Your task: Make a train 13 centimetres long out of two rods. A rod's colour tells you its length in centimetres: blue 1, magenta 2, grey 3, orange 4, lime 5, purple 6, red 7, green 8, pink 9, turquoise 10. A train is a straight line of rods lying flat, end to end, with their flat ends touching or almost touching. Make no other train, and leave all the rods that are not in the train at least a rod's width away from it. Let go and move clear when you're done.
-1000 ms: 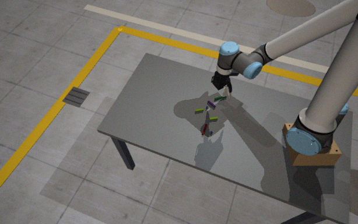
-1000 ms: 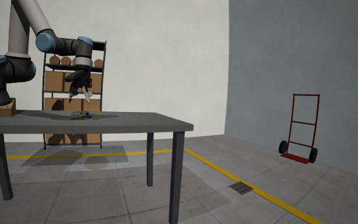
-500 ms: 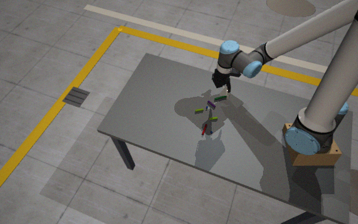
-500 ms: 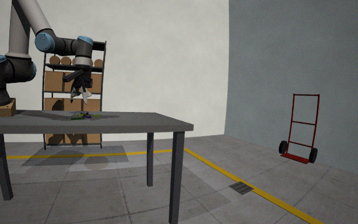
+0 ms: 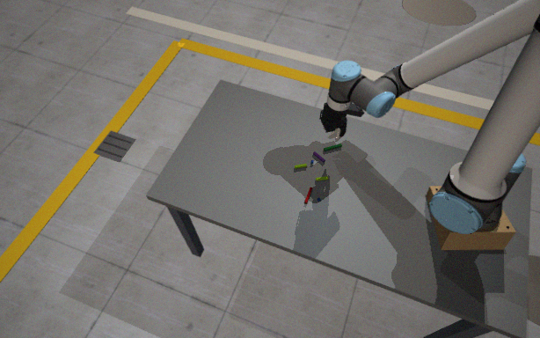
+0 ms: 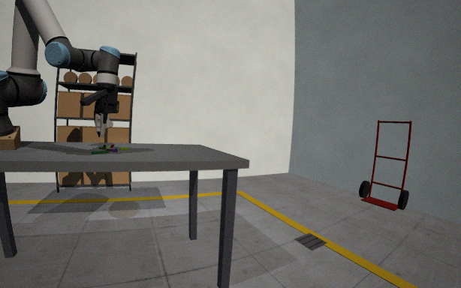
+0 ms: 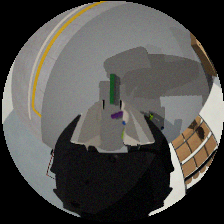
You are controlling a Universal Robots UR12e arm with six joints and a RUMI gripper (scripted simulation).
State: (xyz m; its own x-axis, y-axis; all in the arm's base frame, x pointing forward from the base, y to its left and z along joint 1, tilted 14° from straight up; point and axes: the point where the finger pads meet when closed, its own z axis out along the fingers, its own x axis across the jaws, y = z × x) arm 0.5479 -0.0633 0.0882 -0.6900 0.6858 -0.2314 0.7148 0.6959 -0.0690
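Several rods lie close together on the grey table. A green rod [image 5: 332, 147] lies farthest back, with a purple rod [image 5: 318, 157] just in front of it. A lime rod [image 5: 300, 166] lies to the left and a second lime rod [image 5: 322, 179] in the middle. A red rod [image 5: 308, 195] lies nearest the front edge. Two small blue rods [image 5: 311, 163] [image 5: 319, 199] sit among them. My gripper [image 5: 336, 133] hangs above the table, just over the green rod's end. Its fingers are narrow and hold nothing. In the wrist view, the green rod [image 7: 112, 89] lies just beyond the fingertips.
The arm's base stands on a wooden block [image 5: 477, 233] at the table's right side. In the exterior view, a shelf with boxes [image 6: 94, 109] stands behind the table and a red hand truck [image 6: 387, 165] by the far wall.
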